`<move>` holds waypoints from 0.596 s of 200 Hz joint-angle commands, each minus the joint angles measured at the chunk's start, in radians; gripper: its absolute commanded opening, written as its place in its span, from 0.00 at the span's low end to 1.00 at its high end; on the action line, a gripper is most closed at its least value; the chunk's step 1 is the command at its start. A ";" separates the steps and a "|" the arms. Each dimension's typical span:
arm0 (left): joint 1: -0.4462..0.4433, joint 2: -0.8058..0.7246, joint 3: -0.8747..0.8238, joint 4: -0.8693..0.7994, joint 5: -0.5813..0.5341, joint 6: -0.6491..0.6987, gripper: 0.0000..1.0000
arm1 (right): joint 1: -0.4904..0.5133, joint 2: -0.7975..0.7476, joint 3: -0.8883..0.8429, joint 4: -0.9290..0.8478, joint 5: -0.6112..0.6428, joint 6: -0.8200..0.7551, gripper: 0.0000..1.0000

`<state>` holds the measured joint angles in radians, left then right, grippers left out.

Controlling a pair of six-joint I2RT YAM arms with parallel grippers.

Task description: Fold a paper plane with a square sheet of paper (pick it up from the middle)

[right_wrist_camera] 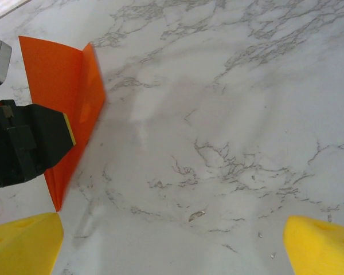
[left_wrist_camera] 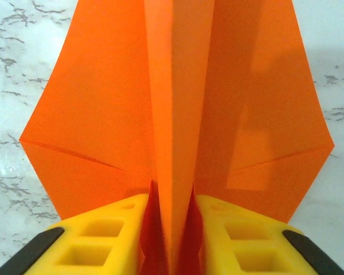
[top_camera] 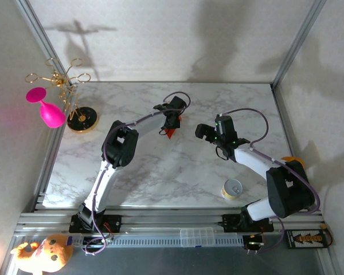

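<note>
We judge the paper plane (left_wrist_camera: pixel 172 114) flimsy, best held by its keel, which the left pincer (left_wrist_camera: pixel 172 223) straddles, grip unclear; right pincer (right_wrist_camera: pixel 172 235) gapes.

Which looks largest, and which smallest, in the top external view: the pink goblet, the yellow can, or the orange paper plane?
1. pink goblet
2. yellow can
3. paper plane, but the left gripper covers part of it, so its full size is unsure.
</note>
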<state>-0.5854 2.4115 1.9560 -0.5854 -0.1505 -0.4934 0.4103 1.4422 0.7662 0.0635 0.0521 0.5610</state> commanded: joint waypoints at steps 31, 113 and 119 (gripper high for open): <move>-0.007 0.078 -0.025 -0.068 -0.018 -0.030 0.31 | -0.005 0.026 0.029 0.007 -0.026 0.004 0.98; -0.011 0.069 0.029 -0.086 -0.032 -0.052 0.34 | -0.004 0.018 0.033 0.007 -0.029 -0.002 0.99; -0.011 0.062 0.038 -0.087 -0.034 -0.054 0.34 | -0.004 0.016 0.034 0.006 -0.029 -0.004 0.99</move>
<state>-0.5941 2.4229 1.9736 -0.5846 -0.1810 -0.5278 0.4103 1.4590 0.7712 0.0635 0.0257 0.5613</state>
